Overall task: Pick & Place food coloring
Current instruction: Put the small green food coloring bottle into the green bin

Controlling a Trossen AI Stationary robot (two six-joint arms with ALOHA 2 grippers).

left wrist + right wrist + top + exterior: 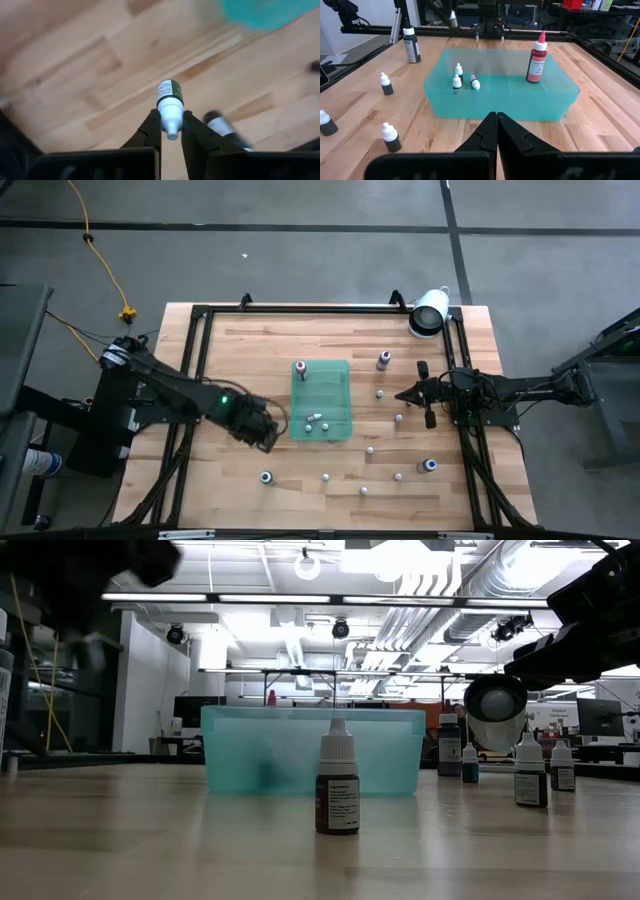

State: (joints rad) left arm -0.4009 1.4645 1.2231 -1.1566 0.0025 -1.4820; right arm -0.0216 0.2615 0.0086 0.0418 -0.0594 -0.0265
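We see our left tool [171, 131] clamped on the white cap of a small dark dropper bottle of food coloring with a pale printed label [170, 102], one finger on each side of the cap, the bottle's body pointing away from the fingers over the light wooden desk [75, 75]. From above, this left tool [262, 432] sits just beside the near left corner of the translucent green rectangular plastic tray [322, 426]. The gripped bottle is lifted clear of the desk.

Our right tool [496, 121] is fully closed with nothing between its fingers, pointing at the tray's long wall [500, 102] from close by. Ahead of it, inside the tray, stand a taller red bottle with a pink nozzle [537, 57] and two tiny white-capped bottles [458, 80], and a third tiny one lies on its side. To one side of this tool, small white-capped dark bottles [390, 137] stand scattered on the desk. In the high view this right tool [412, 394] lies beyond the tray's far long side, with more tiny bottles around it.
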